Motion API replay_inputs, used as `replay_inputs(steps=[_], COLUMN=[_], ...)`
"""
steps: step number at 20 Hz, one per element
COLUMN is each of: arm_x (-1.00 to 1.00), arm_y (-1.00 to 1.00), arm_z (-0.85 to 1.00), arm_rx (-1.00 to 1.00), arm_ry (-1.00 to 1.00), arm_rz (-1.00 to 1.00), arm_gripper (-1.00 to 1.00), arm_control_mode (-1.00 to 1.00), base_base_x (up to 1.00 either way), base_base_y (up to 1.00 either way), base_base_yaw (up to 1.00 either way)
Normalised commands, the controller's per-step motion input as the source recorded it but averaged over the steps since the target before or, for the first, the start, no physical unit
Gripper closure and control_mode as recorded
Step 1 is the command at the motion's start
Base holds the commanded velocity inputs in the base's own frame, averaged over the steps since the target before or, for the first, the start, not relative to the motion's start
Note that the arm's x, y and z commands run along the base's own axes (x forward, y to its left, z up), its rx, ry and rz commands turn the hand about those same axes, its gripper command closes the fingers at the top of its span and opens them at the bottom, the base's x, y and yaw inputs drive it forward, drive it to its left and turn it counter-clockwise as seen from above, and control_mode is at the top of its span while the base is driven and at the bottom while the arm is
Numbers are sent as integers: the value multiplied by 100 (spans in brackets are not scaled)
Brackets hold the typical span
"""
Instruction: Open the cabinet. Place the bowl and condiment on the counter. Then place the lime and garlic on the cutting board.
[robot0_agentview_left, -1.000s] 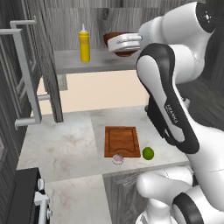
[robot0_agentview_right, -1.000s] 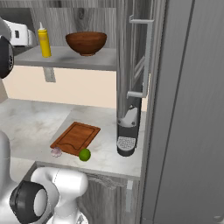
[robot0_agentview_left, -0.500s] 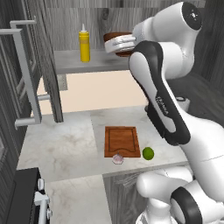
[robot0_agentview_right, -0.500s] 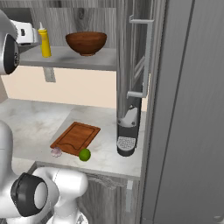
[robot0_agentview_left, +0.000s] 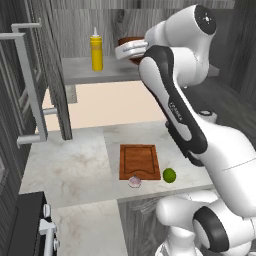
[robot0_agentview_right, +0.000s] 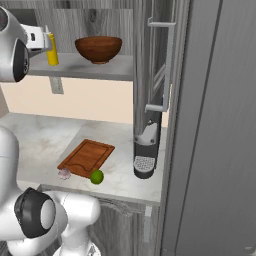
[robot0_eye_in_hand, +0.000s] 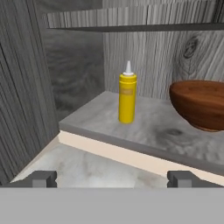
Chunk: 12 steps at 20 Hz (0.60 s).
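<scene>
The cabinet (robot0_agentview_left: 35, 85) stands open, its doors swung wide. On its grey inner shelf (robot0_eye_in_hand: 144, 131) a yellow condiment bottle (robot0_eye_in_hand: 127, 94) stands upright, with the dark wooden bowl (robot0_eye_in_hand: 199, 104) just to its right. My gripper (robot0_eye_in_hand: 112, 179) is open and empty, level with the shelf and short of its front edge, facing the bottle. From the left base view the gripper (robot0_agentview_left: 122, 50) hangs in front of the bowl (robot0_agentview_left: 131, 40), right of the condiment (robot0_agentview_left: 96, 50). Down on the counter (robot0_agentview_left: 75, 165) the cutting board (robot0_agentview_left: 139, 161) lies bare, garlic (robot0_agentview_left: 134, 181) and lime (robot0_agentview_left: 169, 175) beside its near edge.
A black coffee machine (robot0_agentview_right: 145, 155) stands on the counter under the right cabinet door (robot0_agentview_right: 155, 65), right of the cutting board (robot0_agentview_right: 86, 157). The left door's bar handle (robot0_agentview_left: 27, 85) juts out over the counter's left end. A tall dark panel (robot0_agentview_right: 215, 125) closes off the right side.
The arm's elbow and upper links have risen and swung left in the left base view. The hand has shifted slightly forward, toward the shelf. The jaws stay open, and bottle and bowl have not moved.
</scene>
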Motion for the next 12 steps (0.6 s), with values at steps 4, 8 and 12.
replay_inputs(steps=[4, 8, 12], arm_x=[23, 14, 15], arm_y=[6, 11, 10], arm_z=[0, -1, -6], arm_rx=[0, 0, 0], arm_ry=[0, 0, 0], arm_rz=[0, 0, 0], arm_gripper=[-100, -100, -100], arm_control_mode=[-100, -100, -100], base_base_x=[0, 0, 0], base_base_y=[0, 0, 0], base_base_yaw=[0, 0, 0])
